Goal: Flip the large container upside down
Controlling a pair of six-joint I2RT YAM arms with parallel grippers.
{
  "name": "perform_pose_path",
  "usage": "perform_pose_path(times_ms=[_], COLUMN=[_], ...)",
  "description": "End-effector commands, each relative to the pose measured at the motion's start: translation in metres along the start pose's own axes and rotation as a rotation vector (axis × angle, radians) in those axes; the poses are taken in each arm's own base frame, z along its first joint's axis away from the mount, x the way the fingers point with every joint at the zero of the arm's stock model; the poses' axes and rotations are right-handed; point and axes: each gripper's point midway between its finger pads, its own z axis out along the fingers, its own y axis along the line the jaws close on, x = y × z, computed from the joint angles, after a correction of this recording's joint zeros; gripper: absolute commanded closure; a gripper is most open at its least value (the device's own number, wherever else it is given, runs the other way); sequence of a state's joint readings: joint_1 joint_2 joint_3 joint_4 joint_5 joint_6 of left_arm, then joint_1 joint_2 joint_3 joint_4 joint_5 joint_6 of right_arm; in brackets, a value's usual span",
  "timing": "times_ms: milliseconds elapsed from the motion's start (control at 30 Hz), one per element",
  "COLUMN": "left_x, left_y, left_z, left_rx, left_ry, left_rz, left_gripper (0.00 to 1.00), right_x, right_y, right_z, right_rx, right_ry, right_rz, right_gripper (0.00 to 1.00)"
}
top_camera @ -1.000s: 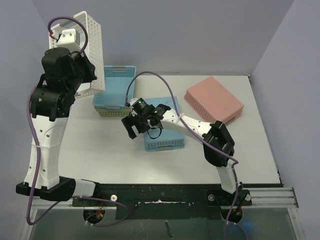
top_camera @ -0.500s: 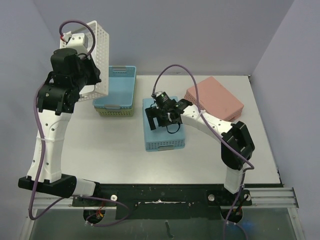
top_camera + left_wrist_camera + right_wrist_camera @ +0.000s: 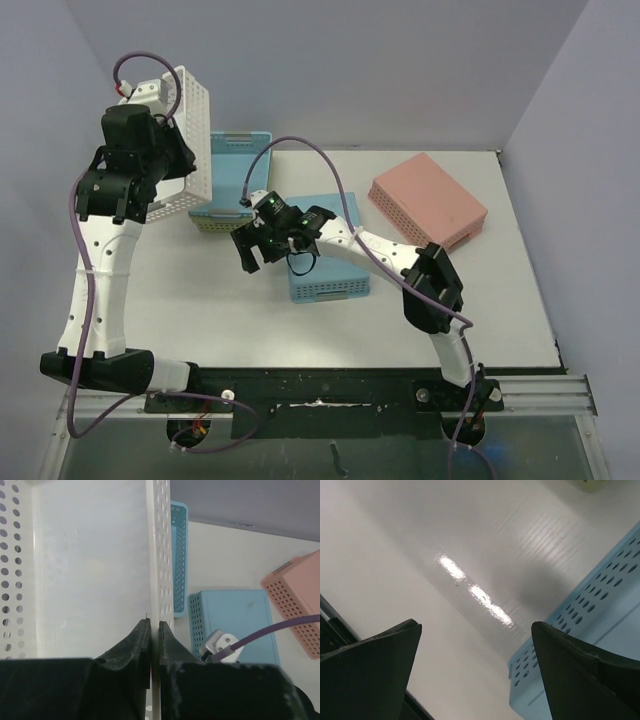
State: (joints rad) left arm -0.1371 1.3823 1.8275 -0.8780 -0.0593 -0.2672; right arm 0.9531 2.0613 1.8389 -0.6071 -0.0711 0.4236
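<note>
Two arms share the table [image 3: 190, 310]: the left gripper [image 3: 154, 625] has its jaws pinched tight on one perforated side wall of the white basket [image 3: 192, 125], which hangs in the air over the far left, tipped onto its side. The right gripper [image 3: 475, 630] is spread wide with nothing between its fingers, low over bare table just left of the overturned blue basket [image 3: 330, 275] in the middle. An overturned pink basket [image 3: 428, 200] lies at the far right.
</note>
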Motion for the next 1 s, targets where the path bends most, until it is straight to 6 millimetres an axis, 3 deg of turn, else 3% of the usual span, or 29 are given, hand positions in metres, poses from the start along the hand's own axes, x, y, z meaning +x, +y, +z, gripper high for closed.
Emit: perform_pose_path(times_ms=[0, 100, 233, 333, 433, 567, 733, 867, 967], left_x=[-0.044, -0.043, -0.035, -0.029, -0.018, 0.000, 0.018, 0.055, 0.081], left_y=[-0.007, -0.010, -0.017, -0.027, -0.052, -0.090, -0.104, -0.127, -0.139], left_z=[-0.021, -0.017, -0.009, -0.005, -0.001, -0.007, -0.008, -0.013, -0.014], left_rx=[0.061, 0.085, 0.128, 0.182, 0.316, 0.463, 0.547, 0.696, 0.734], left_ry=[-0.156, -0.150, -0.127, -0.108, -0.069, -0.019, 0.017, 0.107, 0.160], left_rz=[-0.023, -0.031, -0.050, -0.061, -0.079, -0.058, -0.111, -0.195, -0.230], left_gripper=[1.00, 1.00, 1.00, 1.00, 1.00, 1.00, 1.00, 1.00, 1.00], right_x=[-0.001, 0.012, 0.024, 0.022, 0.015, -0.004, -0.018, -0.011, 0.001], right_y=[-0.024, -0.054, -0.101, -0.142, -0.171, -0.179, -0.170, -0.181, -0.201], right_z=[0.012, 0.010, -0.019, -0.045, -0.064, -0.091, -0.133, -0.168, -0.199], right_rx=[0.038, 0.100, 0.201, 0.268, 0.323, 0.372, 0.372, 0.430, 0.493], right_ry=[0.018, 0.045, 0.030, -0.011, -0.023, -0.065, -0.163, -0.222, -0.259], right_rz=[0.022, 0.074, 0.149, 0.221, 0.265, 0.259, 0.260, 0.294, 0.344], right_gripper=[0.01, 0.01, 0.01, 0.00, 0.00, 0.00, 0.00, 0.00, 0.00])
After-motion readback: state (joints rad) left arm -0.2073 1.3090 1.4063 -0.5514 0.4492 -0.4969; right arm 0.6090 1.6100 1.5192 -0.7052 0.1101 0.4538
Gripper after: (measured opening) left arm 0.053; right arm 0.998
